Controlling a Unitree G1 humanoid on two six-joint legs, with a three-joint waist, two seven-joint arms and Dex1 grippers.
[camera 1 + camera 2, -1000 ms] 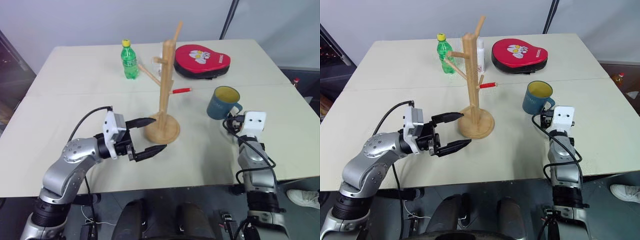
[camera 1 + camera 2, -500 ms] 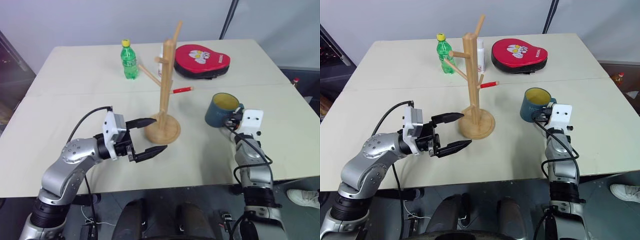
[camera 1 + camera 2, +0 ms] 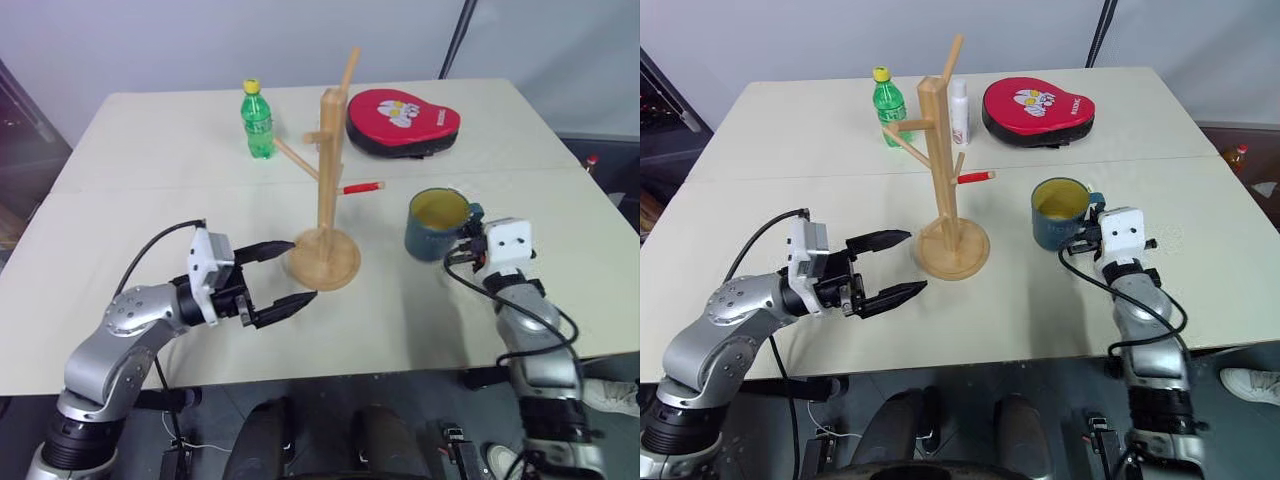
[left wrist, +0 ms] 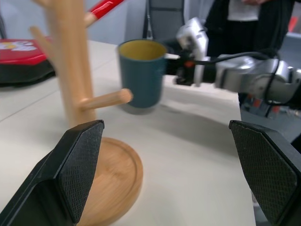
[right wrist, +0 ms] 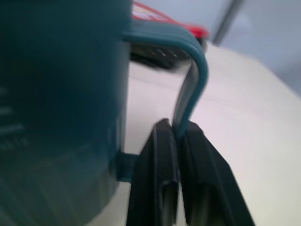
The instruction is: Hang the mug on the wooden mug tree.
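Where mug tree stands, bottle, red case behind

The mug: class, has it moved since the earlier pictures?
Yes. The mug, gripped by its handle in the right gripper, has shifted toward the wooden mug tree, narrowing the gap to its base.

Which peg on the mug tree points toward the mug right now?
The red-tipped peg on the wooden mug tree; it angles out toward the teal mug, while the plain pegs point other ways.
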